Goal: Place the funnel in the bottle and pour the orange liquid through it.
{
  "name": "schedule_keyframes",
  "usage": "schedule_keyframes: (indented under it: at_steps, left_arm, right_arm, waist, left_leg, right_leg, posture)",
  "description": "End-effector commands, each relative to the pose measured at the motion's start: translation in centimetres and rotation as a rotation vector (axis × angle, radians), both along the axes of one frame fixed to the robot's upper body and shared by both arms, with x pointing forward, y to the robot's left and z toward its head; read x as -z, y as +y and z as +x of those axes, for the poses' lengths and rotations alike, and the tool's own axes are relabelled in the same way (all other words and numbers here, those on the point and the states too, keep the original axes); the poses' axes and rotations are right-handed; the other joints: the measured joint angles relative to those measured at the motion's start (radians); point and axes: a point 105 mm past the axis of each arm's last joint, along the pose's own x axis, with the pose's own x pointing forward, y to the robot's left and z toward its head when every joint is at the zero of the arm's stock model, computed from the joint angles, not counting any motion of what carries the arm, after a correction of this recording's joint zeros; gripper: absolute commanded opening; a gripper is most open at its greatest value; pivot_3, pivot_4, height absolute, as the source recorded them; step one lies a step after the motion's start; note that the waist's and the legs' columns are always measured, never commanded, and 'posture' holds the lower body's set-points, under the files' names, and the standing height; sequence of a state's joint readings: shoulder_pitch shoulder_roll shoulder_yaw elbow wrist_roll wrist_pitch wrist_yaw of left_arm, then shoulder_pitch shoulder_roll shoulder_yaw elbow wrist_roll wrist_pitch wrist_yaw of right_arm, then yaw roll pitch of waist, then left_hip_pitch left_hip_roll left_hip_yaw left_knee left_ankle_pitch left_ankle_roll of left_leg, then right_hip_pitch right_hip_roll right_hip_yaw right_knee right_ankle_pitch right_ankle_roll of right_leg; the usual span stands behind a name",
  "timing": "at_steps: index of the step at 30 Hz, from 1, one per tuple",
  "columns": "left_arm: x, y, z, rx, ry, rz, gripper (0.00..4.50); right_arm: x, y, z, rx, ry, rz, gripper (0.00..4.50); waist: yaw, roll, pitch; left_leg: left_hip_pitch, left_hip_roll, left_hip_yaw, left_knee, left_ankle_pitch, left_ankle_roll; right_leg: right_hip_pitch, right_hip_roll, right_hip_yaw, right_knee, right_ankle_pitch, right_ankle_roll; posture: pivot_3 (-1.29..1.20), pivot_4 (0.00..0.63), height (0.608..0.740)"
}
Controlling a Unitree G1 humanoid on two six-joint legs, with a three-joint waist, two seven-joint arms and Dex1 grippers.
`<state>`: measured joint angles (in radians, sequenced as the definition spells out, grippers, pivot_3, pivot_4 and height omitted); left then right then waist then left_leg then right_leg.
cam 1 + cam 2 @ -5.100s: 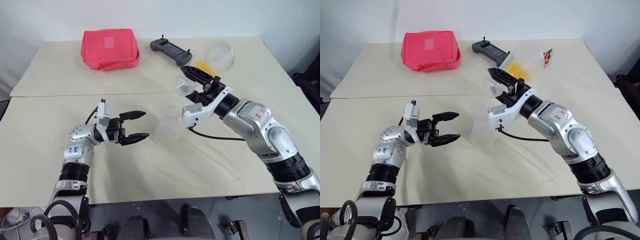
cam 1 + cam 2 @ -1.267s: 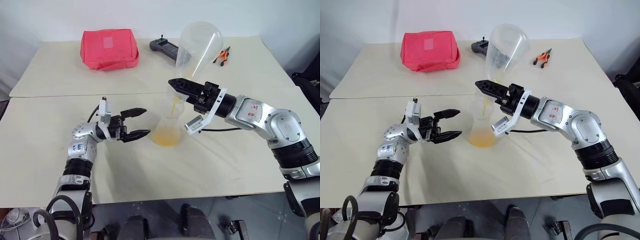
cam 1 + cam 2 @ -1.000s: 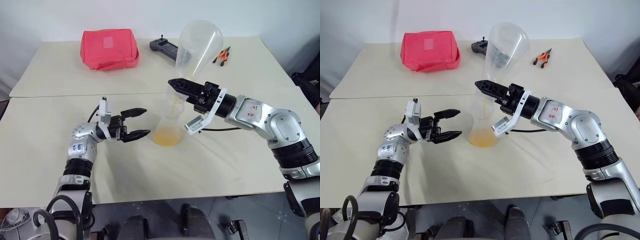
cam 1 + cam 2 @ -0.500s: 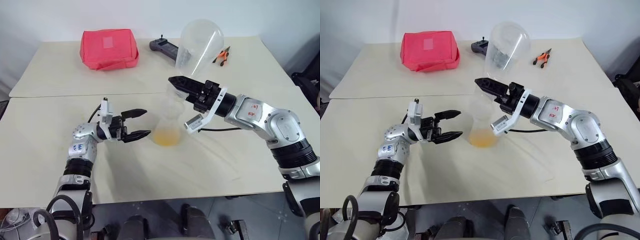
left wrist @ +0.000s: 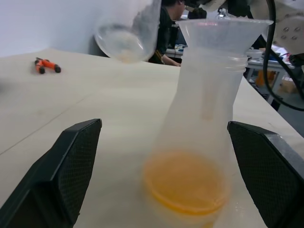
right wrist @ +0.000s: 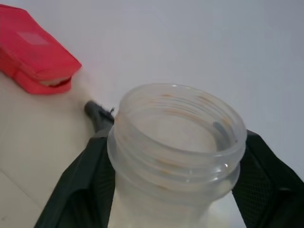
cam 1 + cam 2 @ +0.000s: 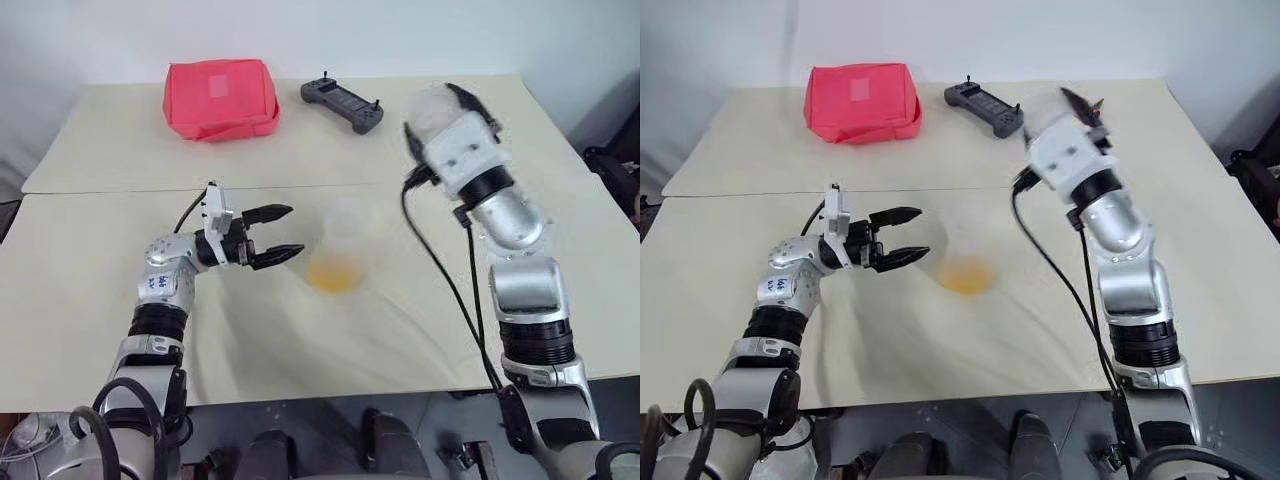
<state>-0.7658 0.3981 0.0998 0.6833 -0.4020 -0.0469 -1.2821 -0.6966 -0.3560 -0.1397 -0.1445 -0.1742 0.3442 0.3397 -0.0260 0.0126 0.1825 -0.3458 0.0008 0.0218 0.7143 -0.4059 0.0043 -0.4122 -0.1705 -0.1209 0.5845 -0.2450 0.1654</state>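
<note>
I see the frosted-clear conical plastic bottle (image 7: 336, 262) standing upright near the middle of the pale wooden bench (image 7: 90, 290), just in front of the seam between its two boards. The small clear plastic funnel (image 5: 222, 34) sits in its neck, and a shallow pool of translucent orange liquid (image 5: 184, 184) lies in the base.

My left gripper (image 7: 278, 236) hovers just beside the bottle on its left, black fingers spread wide and pointing at it, holding nothing; from the left wrist camera the bottle stands between the two fingers without touching either.

My right gripper (image 6: 175, 156) is raised above the bench's far right part, clamped on a clear wide-mouthed plastic cup (image 6: 176, 142) with threaded rim. The cup looks empty apart from faint orange traces inside the rim.

Toward the far edge lie a red fabric pouch (image 7: 220, 97) at the left and a dark grey handheld controller (image 7: 343, 103) near the middle. Small orange-handled pliers (image 5: 45, 65) lie on the far right of the bench.
</note>
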Motion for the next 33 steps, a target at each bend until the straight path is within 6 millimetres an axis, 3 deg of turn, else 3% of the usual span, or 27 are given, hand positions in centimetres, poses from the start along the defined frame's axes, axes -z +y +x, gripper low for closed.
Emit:
schedule_keyframes:
  at_steps: [1,6,13,16,18,19,33]
  left_arm:
    - [-0.7,0.3,0.2,-0.011,-0.022,0.013,4.5]
    - [-0.4,0.9,1.7,-0.126,0.046,0.05,4.5]
    - [-0.2,1.4,2.3,-0.194,0.102,0.058,4.5]
    - [0.4,1.7,2.4,-0.22,0.126,0.101,4.5]
    - [0.4,1.6,2.0,-0.192,0.123,0.103,4.5]
    - [0.4,1.6,2.0,-0.193,0.124,0.103,4.5]
    - [-0.6,1.8,1.3,-0.136,0.065,0.08,4.5]
  right_arm:
    - [-0.4,-4.6,-0.4,0.079,0.051,0.235,2.81]
    - [2.0,-7.9,-0.7,0.131,0.114,0.359,2.81]
    - [4.3,-8.7,-0.9,0.156,0.153,0.379,2.81]
    - [4.8,-8.4,-1.1,0.135,0.146,0.36,3.77]
    - [4.7,-7.8,-1.3,0.103,0.129,0.359,4.43]
    - [4.4,-7.6,-1.5,0.096,0.115,0.347,4.47]
    - [-1.1,-6.2,-3.7,-0.026,-0.028,0.217,4.47]
  waist:
    - [0.001,0.0,0.0]
    - [-0.004,0.0,0.0]
    - [-0.006,0.0,0.0]
    - [-0.006,0.0,0.0]
    - [-0.005,0.0,0.0]
    - [-0.005,0.0,0.0]
    - [-0.002,0.0,0.0]
  left_leg:
    - [0.0,0.0,0.0,0.001,0.0,0.0]
    - [0.0,0.0,0.0,0.0,0.0,0.0]
    - [0.001,0.0,0.001,0.0,0.0,0.0]
    - [0.001,0.0,0.001,0.0,0.0,0.0]
    - [0.001,0.0,0.002,0.0,0.0,0.0]
    - [0.001,0.0,0.002,0.0,0.0,0.0]
    - [0.001,0.0,0.002,0.0,0.0,0.0]
  right_leg:
    - [0.0,0.0,0.0,0.001,0.0,0.0]
    - [-0.001,0.0,0.001,0.001,0.0,0.0]
    - [-0.001,0.0,0.002,0.002,0.0,0.0]
    - [-0.001,0.0,0.002,0.002,0.0,0.0]
    - [-0.001,0.0,0.003,0.002,0.0,0.0]
    - [-0.001,0.0,0.003,0.002,0.0,0.0]
    - [-0.001,0.0,0.003,0.002,0.0,0.0]
  posture:
    - [0.0,0.15,0.74]
    - [0.0,0.15,0.74]
    - [0.0,0.15,0.74]
    - [0.0,0.15,0.74]
    - [0.0,0.15,0.74]
    - [0.0,0.15,0.74]
    - [0.0,0.15,0.74]
